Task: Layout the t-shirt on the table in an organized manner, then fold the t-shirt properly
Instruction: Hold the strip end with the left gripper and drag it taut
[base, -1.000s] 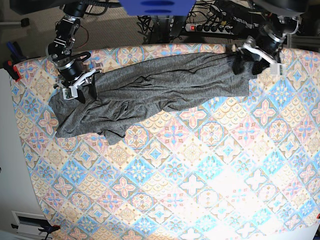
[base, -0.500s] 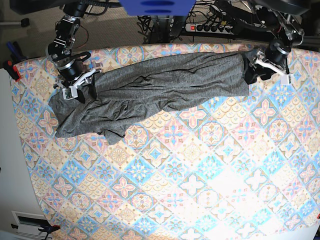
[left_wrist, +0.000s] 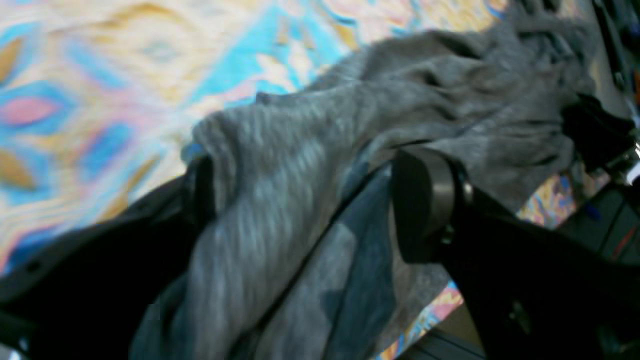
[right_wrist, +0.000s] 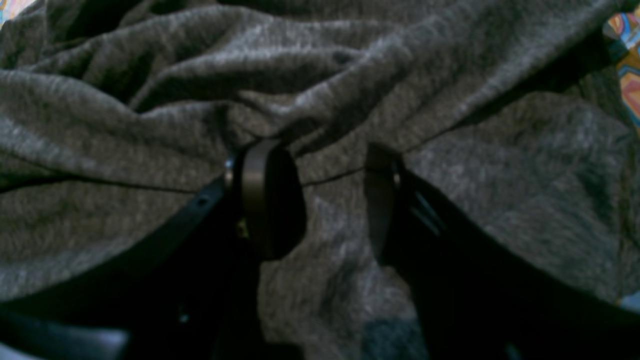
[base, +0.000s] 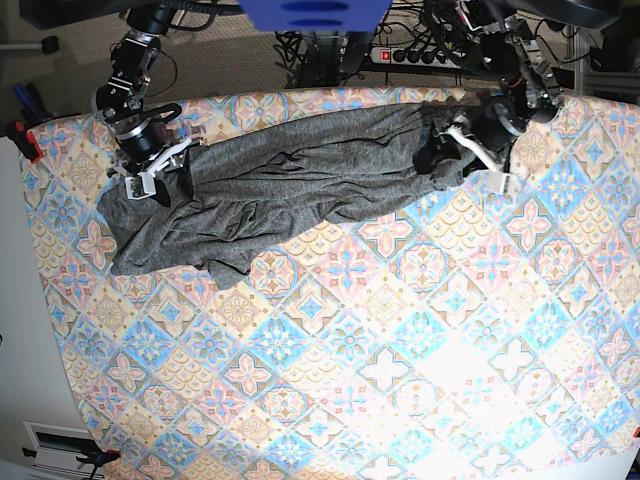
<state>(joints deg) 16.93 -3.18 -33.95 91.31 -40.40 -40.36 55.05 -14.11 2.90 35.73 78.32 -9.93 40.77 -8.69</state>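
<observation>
- Two hands are on the t-shirt, which lies bunched in a long wrinkled band along the far edge of the counter.
- The shirt runs from the far left corner, where it spreads down into a wider crumpled patch, toward the far right, where its end is gathered up under the left hand.
- In the left wrist view, the left hand has its fingers apart with a thick fold of grey cloth passing between them; the picture is blurred, so I cannot tell whether the cloth is pinched or just draped there.
- In the right wrist view, the right hand rests against the shirt with its fingers spread and a hump of cloth between them; it looks released rather than clenched.
- In the base view the right hand sits on the shirt's left part, near the far left corner.
- A power strip lies on the floor beyond the counter.
</observation>
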